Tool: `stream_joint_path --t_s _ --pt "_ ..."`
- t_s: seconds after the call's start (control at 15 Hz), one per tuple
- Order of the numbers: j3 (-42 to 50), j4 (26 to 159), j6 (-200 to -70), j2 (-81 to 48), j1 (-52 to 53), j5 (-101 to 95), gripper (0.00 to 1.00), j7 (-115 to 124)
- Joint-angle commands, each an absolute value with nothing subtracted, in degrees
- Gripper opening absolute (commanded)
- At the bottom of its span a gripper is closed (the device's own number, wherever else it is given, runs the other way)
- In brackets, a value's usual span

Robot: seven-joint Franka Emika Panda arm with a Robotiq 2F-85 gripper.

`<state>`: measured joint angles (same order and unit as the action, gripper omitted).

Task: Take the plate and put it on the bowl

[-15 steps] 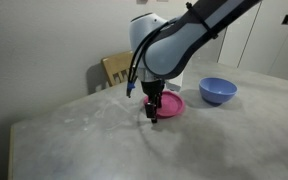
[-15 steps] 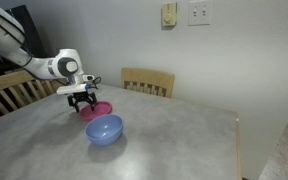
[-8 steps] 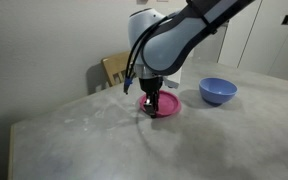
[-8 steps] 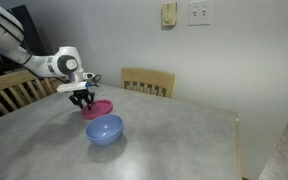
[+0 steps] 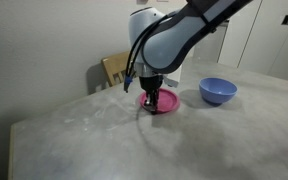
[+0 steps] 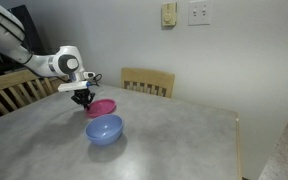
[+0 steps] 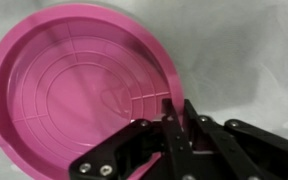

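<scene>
You had the gripper [image 7: 180, 106] down at the edge of the plate [image 7: 79, 85]. In the wrist view its two black fingers [image 7: 169, 122] stood close together, one over the pink inside and one just outside, with the raised rim caught between them, so the claw was pinching the plate's rim rather than standing spread. The rest of the plate filled the upper left of that view, its ringed floor plain to see, with the grey table [image 7: 249, 50] to its right.

In an exterior view the gripper [image 5: 150, 105] pointed straight down from the wrist, meeting the plate [image 5: 166, 101] at the side away from the bowl [image 5: 217, 90]. The plate lay low at the tabletop [image 5: 94, 140] – whether its held edge had left the surface could not be told from here. The bowl stood upright on the table, apart from the plate.

In an exterior view from across the table, the gripper [image 6: 83, 99] sat at the plate's [image 6: 102, 107] far-left rim, and the periwinkle bowl [image 6: 104, 129] stood near the plate, closer to the camera, not touching it as far as you could see. The plate was not yet on the bowl.

A wooden chair [image 6: 147, 80] stood at the table's far edge, below the wall plates [image 6: 199, 12]
</scene>
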<state>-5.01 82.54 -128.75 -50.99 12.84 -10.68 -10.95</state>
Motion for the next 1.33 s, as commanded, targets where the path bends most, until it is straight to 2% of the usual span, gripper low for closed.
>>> stream_joint_path --t_s 0.0,0.73,1.27 --pt "-3.37 83.46 -127.26 -49.00 14.52 -12.65 0.03 -7.11" --pt "0.63 78.26 -111.25 -42.99 19.40 -20.50 0.03 4.40" --pt "0.89 88.90 -114.79 -35.92 13.28 -16.04 0.03 12.93"
